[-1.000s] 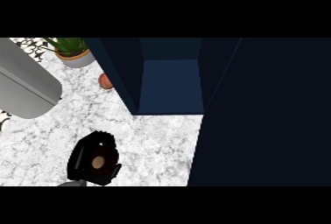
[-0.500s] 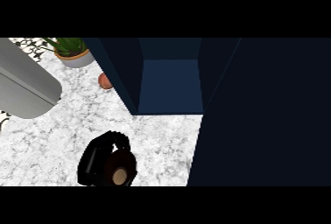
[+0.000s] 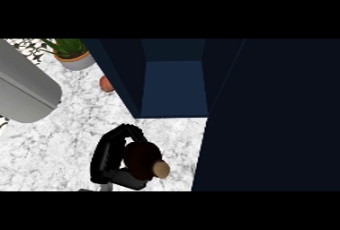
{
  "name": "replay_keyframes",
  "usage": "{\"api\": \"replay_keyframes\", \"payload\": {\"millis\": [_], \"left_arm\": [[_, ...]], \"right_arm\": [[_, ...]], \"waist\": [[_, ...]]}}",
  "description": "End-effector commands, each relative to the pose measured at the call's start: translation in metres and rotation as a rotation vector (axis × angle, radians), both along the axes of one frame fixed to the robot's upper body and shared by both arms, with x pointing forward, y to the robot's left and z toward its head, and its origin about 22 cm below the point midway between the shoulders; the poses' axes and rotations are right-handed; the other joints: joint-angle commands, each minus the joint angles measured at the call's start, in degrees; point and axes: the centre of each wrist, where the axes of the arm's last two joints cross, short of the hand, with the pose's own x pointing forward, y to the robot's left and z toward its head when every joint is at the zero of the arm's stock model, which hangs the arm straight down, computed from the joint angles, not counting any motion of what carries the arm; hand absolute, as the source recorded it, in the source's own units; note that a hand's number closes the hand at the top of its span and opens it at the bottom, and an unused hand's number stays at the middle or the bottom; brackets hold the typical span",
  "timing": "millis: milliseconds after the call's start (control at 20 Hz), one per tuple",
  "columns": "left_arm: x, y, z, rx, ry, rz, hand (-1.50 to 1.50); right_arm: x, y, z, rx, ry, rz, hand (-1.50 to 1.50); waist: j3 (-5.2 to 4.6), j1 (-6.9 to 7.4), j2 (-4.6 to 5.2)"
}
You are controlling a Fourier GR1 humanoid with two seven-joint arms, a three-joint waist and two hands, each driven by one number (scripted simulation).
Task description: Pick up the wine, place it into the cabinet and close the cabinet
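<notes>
The wine bottle is dark with a tan cork top and stands out of my left hand at the lower middle of the head view. That hand is shut on it, fingers curled over its far side and thumb under it, hiding much of the bottle. The navy cabinet stands open just beyond, its blue inside bare. Its open door fills the right side, next to the bottle. My right hand does not show.
A large grey rounded shape lies at the upper left. A potted plant stands at the back left. A small reddish object sits against the cabinet's left wall. White marble counter spreads left of my hand.
My left hand has carried the bottle to the right and a little farther from me, nearer the cabinet's opening and its door edge.
</notes>
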Motion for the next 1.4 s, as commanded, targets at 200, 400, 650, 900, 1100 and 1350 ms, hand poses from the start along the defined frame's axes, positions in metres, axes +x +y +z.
{"api": "replay_keyframes", "payload": {"millis": [200, 400, 650, 900, 1100, 1350], "left_arm": [[0.039, -0.018, 0.012, 0.087, -0.02, 0.096, 1.5], [0.043, -0.027, 0.016, 0.121, -0.022, 0.092, 1.5], [0.068, -0.02, 0.008, 0.136, -0.004, 0.07, 1.5], [0.092, -0.034, 0.016, 0.144, 0.029, 0.066, 1.5], [0.11, -0.038, 0.01, 0.148, 0.013, 0.048, 1.5], [0.126, -0.057, 0.018, 0.159, 0.014, 0.056, 1.5]], "right_arm": [[-0.04, -0.017, 0.034, 0.065, -0.034, 0.043, -1.5], [-0.04, -0.011, 0.024, 0.085, -0.029, 0.031, -1.5], [-0.041, -0.014, 0.029, 0.093, -0.052, 0.044, -1.5], [-0.038, -0.018, 0.031, 0.064, -0.042, 0.055, -1.5], [-0.034, -0.013, 0.019, 0.076, -0.044, 0.05, -1.5], [-0.035, -0.013, 0.021, 0.087, -0.049, 0.064, -1.5]], "waist": [[-0.01, -0.53, 0.12], [-0.01, -0.26, 0.06], [-0.04, -0.4, 0.16], [-0.04, -0.55, 0.26], [-0.03, -0.84, 0.37], [-0.06, -1.43, 0.52]]}}
